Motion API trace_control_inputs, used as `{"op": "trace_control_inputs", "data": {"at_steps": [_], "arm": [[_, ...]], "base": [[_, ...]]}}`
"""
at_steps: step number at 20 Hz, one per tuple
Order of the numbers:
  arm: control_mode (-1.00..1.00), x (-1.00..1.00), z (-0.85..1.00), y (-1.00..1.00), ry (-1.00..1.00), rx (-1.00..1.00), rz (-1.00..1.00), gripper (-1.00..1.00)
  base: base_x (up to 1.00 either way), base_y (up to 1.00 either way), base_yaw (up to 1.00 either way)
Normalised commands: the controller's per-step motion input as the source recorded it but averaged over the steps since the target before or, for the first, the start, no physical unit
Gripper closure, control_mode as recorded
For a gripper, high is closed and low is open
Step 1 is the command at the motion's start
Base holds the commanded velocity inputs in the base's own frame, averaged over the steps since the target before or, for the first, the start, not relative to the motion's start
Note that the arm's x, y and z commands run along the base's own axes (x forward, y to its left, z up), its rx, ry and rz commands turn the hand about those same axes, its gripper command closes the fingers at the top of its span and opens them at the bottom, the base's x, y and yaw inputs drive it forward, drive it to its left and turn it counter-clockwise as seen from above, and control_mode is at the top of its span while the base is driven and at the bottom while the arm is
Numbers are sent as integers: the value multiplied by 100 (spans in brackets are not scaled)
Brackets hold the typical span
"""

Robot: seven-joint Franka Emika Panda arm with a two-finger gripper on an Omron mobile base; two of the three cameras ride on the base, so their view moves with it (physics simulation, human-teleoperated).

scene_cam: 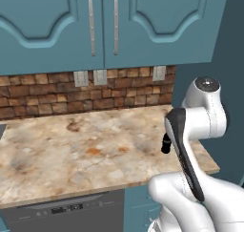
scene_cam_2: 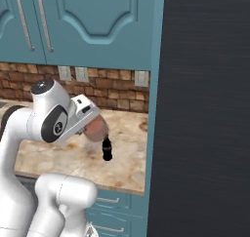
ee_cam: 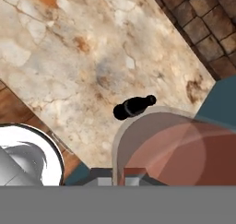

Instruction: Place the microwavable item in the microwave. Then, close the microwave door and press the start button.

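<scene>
The microwavable item (scene_cam_2: 96,128), a squat reddish-brown lump, hangs above the marble counter (scene_cam_2: 58,155), lifted off its surface. My gripper (scene_cam_2: 91,122) is shut on it from above. In the hand view the item (ee_cam: 179,149) looms large at the lower right, right at my fingertips (ee_cam: 107,178). The microwave and the microwave door are out of view.
A slim black bottle (scene_cam_2: 106,149) stands on the counter just below and right of the held lump, also seen as the bottle (scene_cam: 165,144) and the bottle (ee_cam: 133,106). A tall black fridge door (scene_cam_2: 205,109) closes off the right. Teal wall cabinets (scene_cam: 102,21) hang overhead; the brick backsplash (scene_cam: 47,95) is behind.
</scene>
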Motion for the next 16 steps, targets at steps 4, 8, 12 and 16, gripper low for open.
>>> {"op": "trace_control_inputs", "data": {"at_steps": [4, 8, 12, 16], "arm": [[-100, -24, 0, 19, 0, 0, 0, 100], [100, -21, 0, 40, 0, -3, 0, 100], [100, 0, 0, 0, 0, 0, 0, 100], [100, 0, 0, 0, 0, 0, 0, 100]], "base": [[0, 0, 0], [-17, 18, 0], [-91, 81, 0], [-99, 69, 0]]}}
